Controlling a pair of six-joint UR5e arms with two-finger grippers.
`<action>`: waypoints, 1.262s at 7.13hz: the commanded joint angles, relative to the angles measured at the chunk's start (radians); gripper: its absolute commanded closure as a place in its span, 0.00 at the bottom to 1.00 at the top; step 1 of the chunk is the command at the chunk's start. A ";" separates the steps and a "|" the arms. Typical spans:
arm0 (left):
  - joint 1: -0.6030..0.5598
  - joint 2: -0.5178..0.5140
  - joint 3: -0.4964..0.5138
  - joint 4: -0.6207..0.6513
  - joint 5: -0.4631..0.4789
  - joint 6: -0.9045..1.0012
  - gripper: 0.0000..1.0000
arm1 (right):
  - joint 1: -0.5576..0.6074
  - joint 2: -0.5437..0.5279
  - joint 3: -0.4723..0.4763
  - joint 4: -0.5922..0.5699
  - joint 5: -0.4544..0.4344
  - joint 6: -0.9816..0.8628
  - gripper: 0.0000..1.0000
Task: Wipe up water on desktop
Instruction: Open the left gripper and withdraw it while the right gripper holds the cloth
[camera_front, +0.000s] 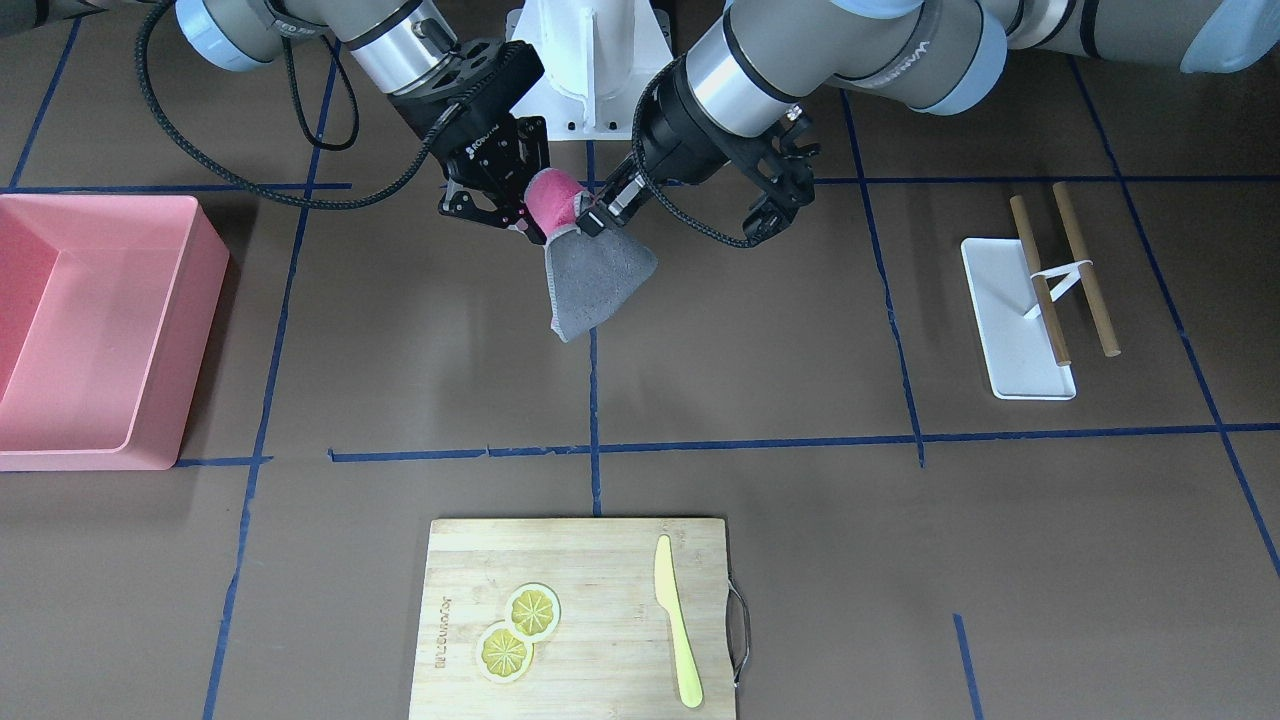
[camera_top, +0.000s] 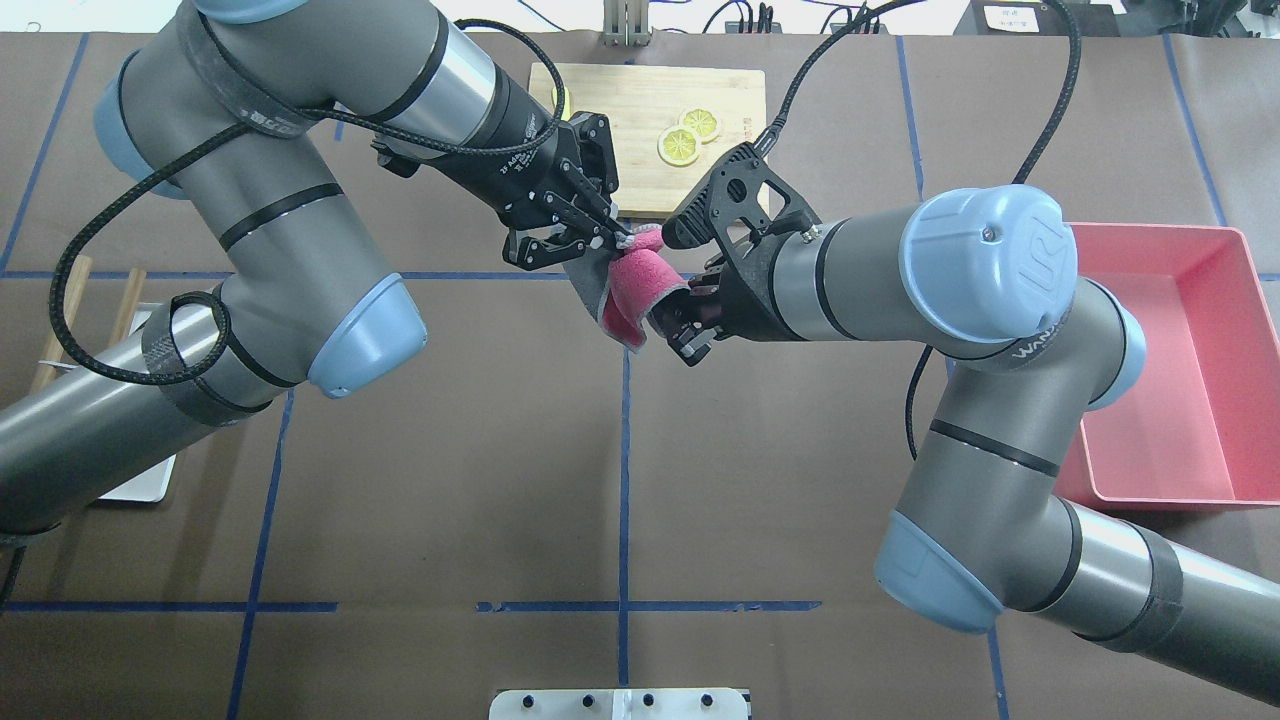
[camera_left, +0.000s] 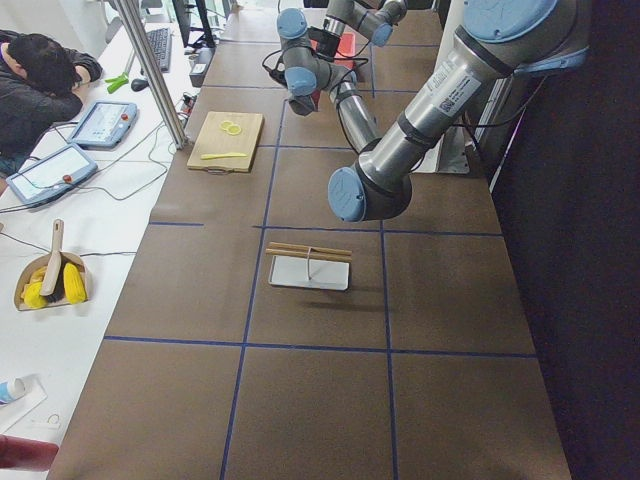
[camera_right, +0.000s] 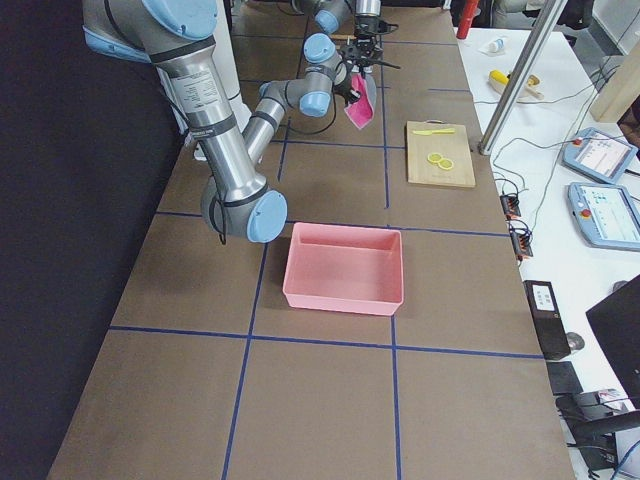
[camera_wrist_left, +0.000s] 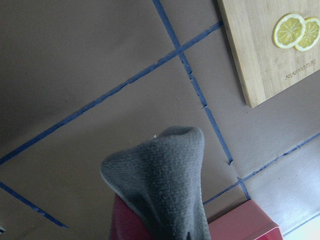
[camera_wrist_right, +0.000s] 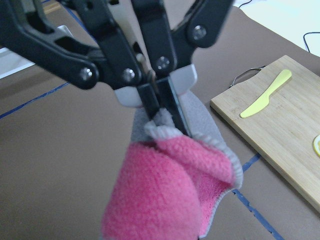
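A cloth (camera_front: 595, 280), pink on one side and grey on the other, hangs in the air above the brown desktop (camera_front: 780, 330), between my two grippers. My left gripper (camera_top: 618, 238) is shut on the cloth's upper edge; the right wrist view shows its fingertips (camera_wrist_right: 162, 112) pinching the hem. My right gripper (camera_top: 675, 335) is closing on the bunched pink part (camera_top: 635, 290). In the front view the right gripper (camera_front: 520, 215) is just left of the left gripper (camera_front: 590, 218). Grey cloth (camera_wrist_left: 160, 190) covers the left fingers in the left wrist view. I see no water on the desktop.
A pink bin (camera_front: 100, 330) stands on the robot's right side. A bamboo cutting board (camera_front: 580, 620) with two lemon slices (camera_front: 520, 630) and a yellow knife (camera_front: 678, 620) lies at the far edge. A white tray (camera_front: 1015, 320) with two wooden sticks (camera_front: 1085, 270) lies on the robot's left side.
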 joint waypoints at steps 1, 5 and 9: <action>0.000 0.001 0.001 0.000 0.000 0.002 0.97 | 0.000 0.000 0.000 0.000 0.000 0.002 1.00; -0.003 0.042 -0.001 -0.038 -0.003 0.176 0.00 | 0.011 -0.003 0.003 -0.040 0.002 0.002 1.00; -0.109 0.226 -0.015 -0.026 -0.006 0.729 0.00 | 0.032 -0.002 0.029 -0.295 0.003 0.328 1.00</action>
